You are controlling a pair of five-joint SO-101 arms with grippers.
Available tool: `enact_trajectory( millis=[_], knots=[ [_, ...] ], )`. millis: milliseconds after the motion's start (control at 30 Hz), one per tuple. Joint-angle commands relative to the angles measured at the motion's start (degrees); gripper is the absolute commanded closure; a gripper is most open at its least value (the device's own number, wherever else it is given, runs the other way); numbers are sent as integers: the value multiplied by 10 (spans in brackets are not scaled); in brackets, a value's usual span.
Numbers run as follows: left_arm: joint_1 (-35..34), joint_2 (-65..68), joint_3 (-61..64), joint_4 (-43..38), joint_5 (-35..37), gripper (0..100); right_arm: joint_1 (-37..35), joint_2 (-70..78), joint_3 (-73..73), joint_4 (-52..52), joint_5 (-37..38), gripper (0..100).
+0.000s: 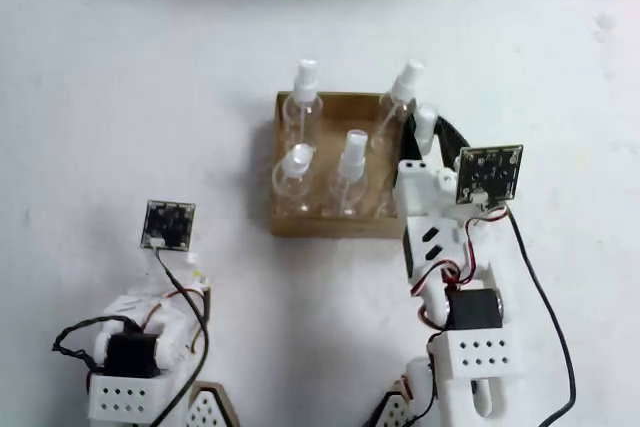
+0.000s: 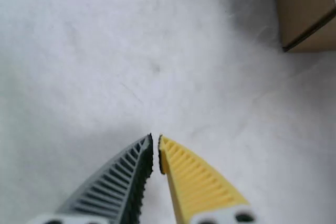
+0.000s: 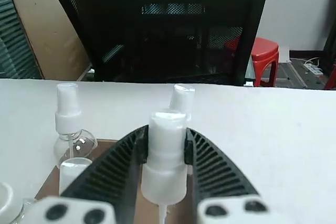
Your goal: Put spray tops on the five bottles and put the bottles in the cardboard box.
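Standing by the table (image 1: 140, 87), I count four bottles (image 1: 350, 182) upright inside the cardboard box (image 1: 320, 226), each with a white spray top on. By my reckoning that puts the job well past halfway. One top has yet to go on, and the fifth bottle is already in the box with the others.

That last spray top (image 3: 166, 171) is in the right claw (image 3: 165, 136). The two black jaws are closed snugly on either side of its neck. It sits upright between them, and its thin tube hangs below. From above, claw and top are at the right side of the box, just beside the bottle in the back right corner. The fifth bottle stands partly under the arm, which covers the front right corner of the box.

The left claw (image 2: 156, 148) is off to the left, low over bare table, with a corner of the box near it. Its grey and yellow jaws are drawn together until the tips almost touch, and nothing is between them.
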Motion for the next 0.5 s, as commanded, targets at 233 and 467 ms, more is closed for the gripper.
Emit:
enact_trajectory(
  millis=[233, 467],
  knots=[
    [6, 0, -1, -2, -6, 976, -27, -3, 31, -9, 10, 980],
    [6, 0, -1, -2, -6, 976, -35, -87, 87, -7, 11, 811]
  ],
)
